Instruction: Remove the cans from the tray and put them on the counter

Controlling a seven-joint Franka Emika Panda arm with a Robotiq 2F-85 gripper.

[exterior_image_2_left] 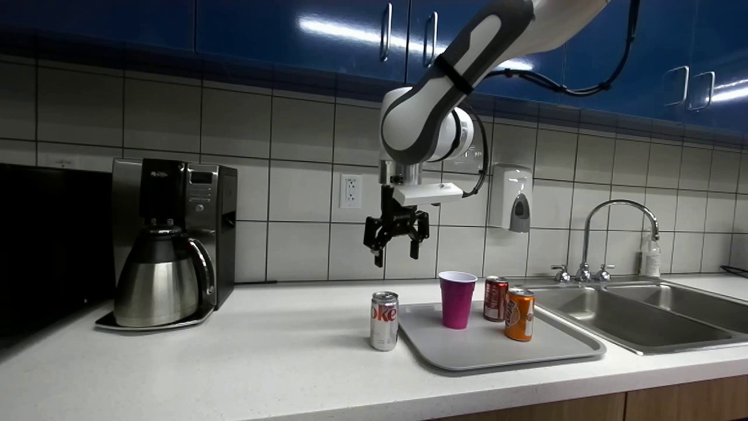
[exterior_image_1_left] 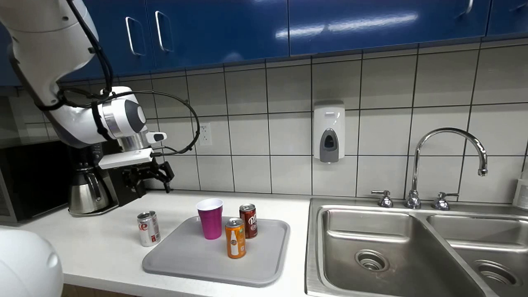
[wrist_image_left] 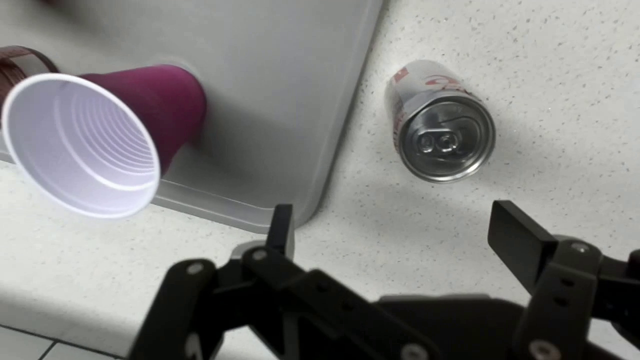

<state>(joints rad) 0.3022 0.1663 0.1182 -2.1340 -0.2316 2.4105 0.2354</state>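
one silver can [exterior_image_1_left: 148,229] is off the tray [exterior_image_1_left: 264,258], in an exterior view: upright on the counter [exterior_image_1_left: 103,235], just beside the tray edge. orange can [exterior_image_1_left: 235,241] and brown can [exterior_image_1_left: 250,222] are both on the tray, upright, orange partly hiding brown from this angle. cup [exterior_image_1_left: 211,222] stands on the tray too, next to them. sink [exterior_image_1_left: 314,247] is past the tray, picture right, tap [exterior_image_1_left: 415,175] at its back. dispenser [exterior_image_1_left: 328,132] on the tiled wall [exterior_image_1_left: 291,136].

in an exterior view: gripper [exterior_image_2_left: 397,255] hangs over the counter, pointing down, jaws spread wide, well above the silver can. silver can is left of the tray in the picture, letters "oke" showing. coffee maker [exterior_image_2_left: 204,234] further left by the wall, carafe [exterior_image_2_left: 158,286] on its base. outlet [exterior_image_2_left: 350,191] on the wall, left of the arm [exterior_image_2_left: 429,111].

wrist view: jaws wide apart, fingers [wrist_image_left: 517,245] on either side, counter surface showing between them. silver can seen from above, beyond the fingers, strip of counter between it and the tray. cup on the tray, mouth towards camera. brown can cut off at the left edge, partly behind the cup.
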